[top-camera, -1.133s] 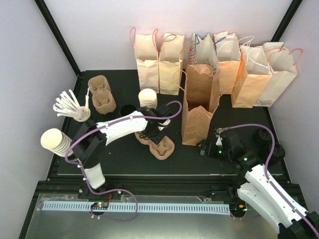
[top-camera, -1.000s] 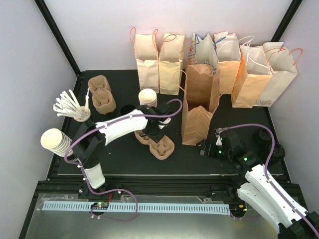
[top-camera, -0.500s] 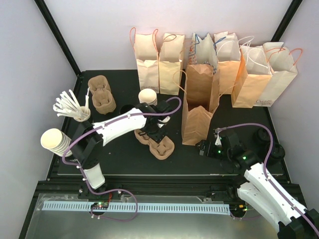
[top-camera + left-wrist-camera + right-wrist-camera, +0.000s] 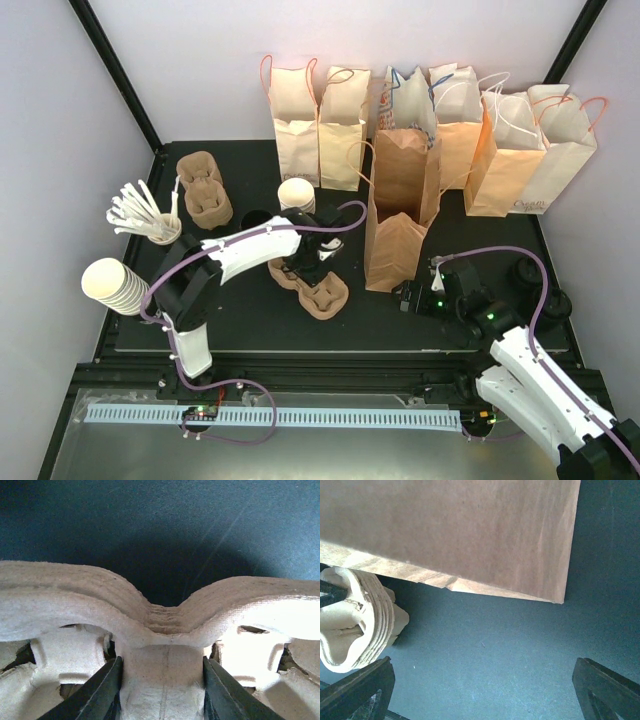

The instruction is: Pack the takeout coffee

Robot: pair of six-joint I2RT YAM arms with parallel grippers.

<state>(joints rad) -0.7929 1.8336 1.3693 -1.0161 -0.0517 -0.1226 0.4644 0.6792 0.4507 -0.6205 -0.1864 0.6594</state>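
Two tools in view. The left tool (image 4: 161, 680) straddles the middle rib of the pulp cup carrier (image 4: 330, 298), with a finger pressed to each side, pinching it. The right tool (image 4: 482, 680) is spread wide with nothing between, low over the tabletop (image 4: 510, 645), just beside the foot of the open brown bag (image 4: 398, 215). The takeout coffee (image 4: 527, 270) is hard to make out. It seems to be the dark round lid at the right of the tabletop, beyond the right arm, well apart from both tools.
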